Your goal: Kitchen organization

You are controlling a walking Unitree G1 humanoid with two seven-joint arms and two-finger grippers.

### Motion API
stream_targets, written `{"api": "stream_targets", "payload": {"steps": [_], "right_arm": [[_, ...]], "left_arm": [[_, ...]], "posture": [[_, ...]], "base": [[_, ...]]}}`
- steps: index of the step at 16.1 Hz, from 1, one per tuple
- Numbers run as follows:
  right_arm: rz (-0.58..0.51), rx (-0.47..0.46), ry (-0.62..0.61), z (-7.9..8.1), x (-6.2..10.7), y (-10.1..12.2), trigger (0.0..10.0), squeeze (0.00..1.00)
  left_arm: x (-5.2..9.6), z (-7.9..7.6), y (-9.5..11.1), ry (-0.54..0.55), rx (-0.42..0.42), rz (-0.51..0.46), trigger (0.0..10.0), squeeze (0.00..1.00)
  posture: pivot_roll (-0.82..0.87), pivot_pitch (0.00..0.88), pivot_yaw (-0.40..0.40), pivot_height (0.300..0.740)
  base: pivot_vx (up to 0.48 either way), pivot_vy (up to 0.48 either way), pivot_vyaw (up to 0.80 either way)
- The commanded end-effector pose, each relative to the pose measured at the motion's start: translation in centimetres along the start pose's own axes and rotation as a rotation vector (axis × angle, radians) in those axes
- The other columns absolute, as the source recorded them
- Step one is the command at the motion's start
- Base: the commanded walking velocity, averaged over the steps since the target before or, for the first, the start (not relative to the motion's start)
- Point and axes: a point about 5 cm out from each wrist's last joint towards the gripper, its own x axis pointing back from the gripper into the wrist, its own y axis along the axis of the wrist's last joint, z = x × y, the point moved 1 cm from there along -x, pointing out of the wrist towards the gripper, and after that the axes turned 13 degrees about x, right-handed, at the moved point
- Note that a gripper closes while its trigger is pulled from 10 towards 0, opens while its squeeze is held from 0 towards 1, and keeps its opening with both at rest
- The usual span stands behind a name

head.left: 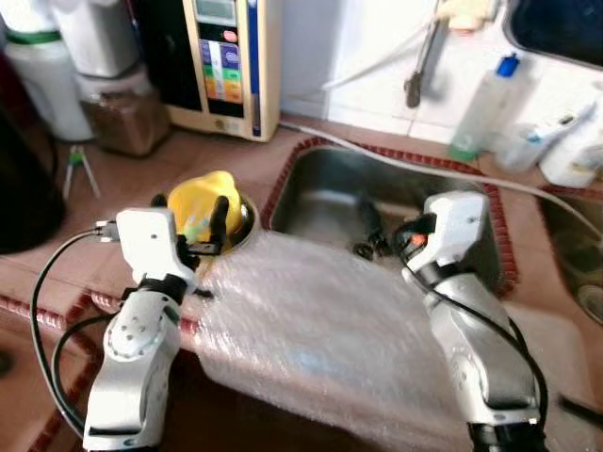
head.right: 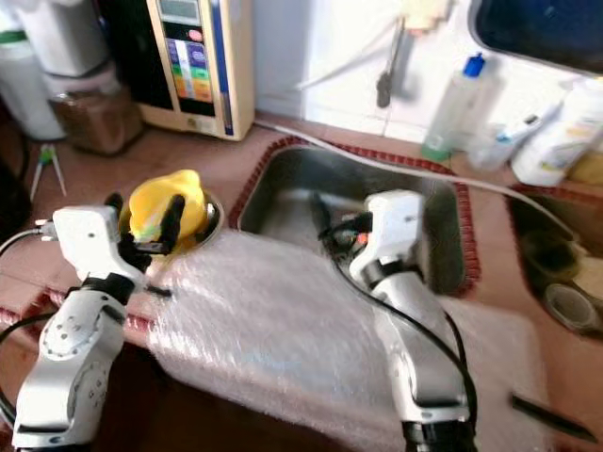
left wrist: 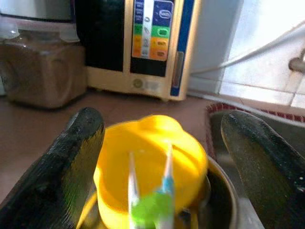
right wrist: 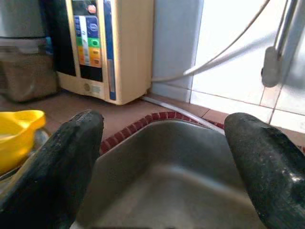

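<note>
Sitting in a round metal bowl (head.left: 247, 218) on the reddish-brown tiled counter (head.left: 141, 169), just left of the stainless steel sink (head.left: 320, 193), a yellow plastic cup (head.left: 203, 202) is flanked by the spread black fingers of the left gripper (head.left: 188, 218), which are held apart on either side of it without being seen to touch. A green and blue item (left wrist: 152, 205) is seen in front of the cup, blurred. The right gripper (head.left: 370, 231) is held over the sink basin, its jaws wide apart and empty. A sheet of clear bubble wrap (head.left: 311, 330) is draped over the counter's front edge. A cream water appliance with coloured buttons (head.left: 226, 61) is set against the wall behind.
</note>
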Motion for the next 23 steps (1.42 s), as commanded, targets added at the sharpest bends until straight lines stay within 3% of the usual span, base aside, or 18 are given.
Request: {"api": "stream_targets", "payload": {"steps": [1, 5, 13, 23], "right_arm": [[0.004, 0.008, -0.027, -0.83, 0.36, -0.05, 10.0, 0.0], [0.0, -0.006, -0.003, -0.58, 0.44, 0.07, 10.0, 0.0], [0.012, 0.003, 0.002, -0.54, 0.32, -0.11, 10.0, 0.0], [0.021, 0.003, 0.012, -0.31, 0.38, -0.37, 10.0, 0.0]], "left_arm": [[0.07, -0.51, 0.03, -0.01, 0.002, -0.001, 10.0, 0.0], [0.19, -0.74, 0.11, -0.016, -0.066, -0.012, 10.0, 0.0], [0.16, -0.66, -0.47, -0.004, -0.071, 0.014, 10.0, 0.0], [0.17, -0.41, -0.49, 0.007, -0.066, 0.01, 10.0, 0.0]], "posture": [[-0.02, 0.091, -0.034, 0.74], [-0.02, 0.093, -0.032, 0.74], [-0.02, 0.09, -0.036, 0.74], [-0.01, 0.086, -0.032, 0.74]], "base": [[0.0, 0.0, 0.0], [0.0, 0.0, 0.0], [0.0, 0.0, 0.0], [0.0, -0.312, 0.0]]}}
